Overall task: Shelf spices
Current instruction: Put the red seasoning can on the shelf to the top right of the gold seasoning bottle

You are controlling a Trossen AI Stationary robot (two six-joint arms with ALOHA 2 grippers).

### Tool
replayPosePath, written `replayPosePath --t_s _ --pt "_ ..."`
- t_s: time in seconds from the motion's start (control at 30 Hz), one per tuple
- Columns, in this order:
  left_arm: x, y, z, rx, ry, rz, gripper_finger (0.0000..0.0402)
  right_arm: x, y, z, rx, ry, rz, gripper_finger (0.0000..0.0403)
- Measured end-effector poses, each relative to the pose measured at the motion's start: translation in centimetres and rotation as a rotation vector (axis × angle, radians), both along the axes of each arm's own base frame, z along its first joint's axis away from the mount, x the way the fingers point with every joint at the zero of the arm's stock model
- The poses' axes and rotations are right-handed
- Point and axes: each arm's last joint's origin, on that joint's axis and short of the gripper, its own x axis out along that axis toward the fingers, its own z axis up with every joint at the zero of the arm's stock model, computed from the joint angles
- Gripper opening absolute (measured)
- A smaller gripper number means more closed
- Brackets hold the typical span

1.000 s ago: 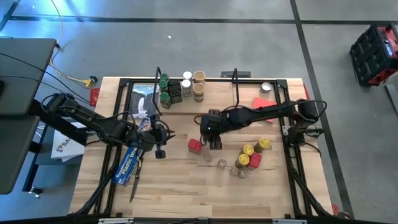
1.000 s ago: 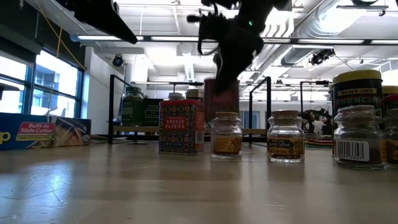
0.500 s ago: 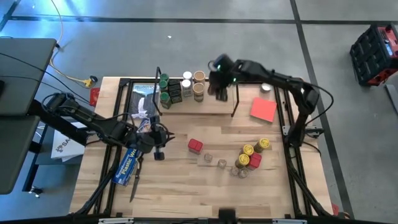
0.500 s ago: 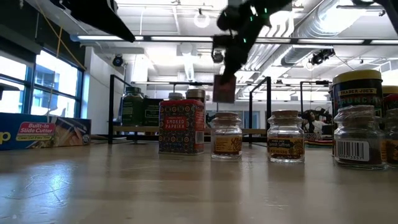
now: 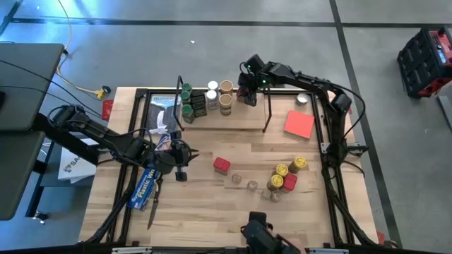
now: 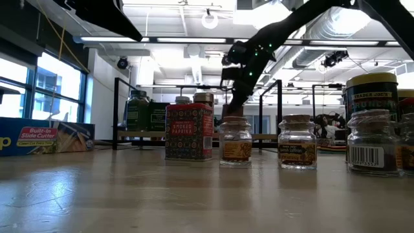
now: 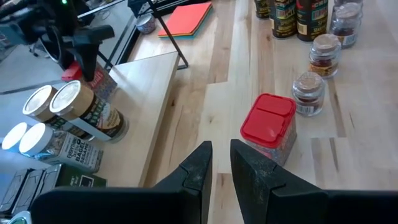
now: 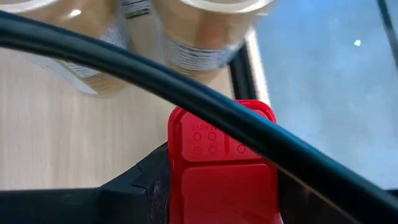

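The shelf (image 5: 233, 117), a wooden board in a black wire frame, stands at the table's far side and bears green-, white- and tan-lidded jars (image 5: 225, 95). My right gripper (image 5: 248, 94) hangs over its board just right of the tan-lidded jars, shut on a red square tin (image 8: 224, 177). More spices stand on the table: a red tin (image 5: 222, 166), tiny clear jars (image 5: 244, 184) and yellow-lidded jars (image 5: 289, 169). My left gripper (image 5: 182, 168) waits slightly open and empty left of the red tin. My right gripper pinches the red tin by two opposite sides (image 8: 177, 180) between its two fingers (image 8: 146, 177), just below the lid. The fingers slant down from above. The tin (image 7: 94, 78) hangs tilted close over the shelf board; whether it touches the board I cannot tell.
A long blue plastic-wrap box (image 5: 145, 185) lies under my left arm. A flat red card (image 5: 299, 124) lies at the right, a small tin (image 5: 302, 99) beyond it. The shelf's upright wires (image 5: 268, 106) stand close to my right gripper. A dark object (image 5: 258, 233) sits at the near edge.
My right gripper has swung the red tin from above the table's middle toward the far edge, over the shelf and up to the tan-lidded jars, rolling as it went. The tin has stayed lifted in the hold.
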Motion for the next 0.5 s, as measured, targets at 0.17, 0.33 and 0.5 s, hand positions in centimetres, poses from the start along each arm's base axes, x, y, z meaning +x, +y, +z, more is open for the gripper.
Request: replayPosePath --t_s 0.17,0.33,0.5 --pt "0.0 0.0 0.0 -0.007 -0.003 0.004 0.0053 0.9 0.0 -0.9 -0.006 -0.012 0.014 0.0201" --pt "0.0 0.0 0.0 -0.009 -0.006 0.005 0.0053 1.4 0.1 -1.0 -0.036 -0.024 0.013 0.0221" --pt "0.0 0.0 0.0 -0.009 -0.005 0.005 0.0053 1.5 0.0 -1.0 -0.045 -0.03 0.013 0.0241"
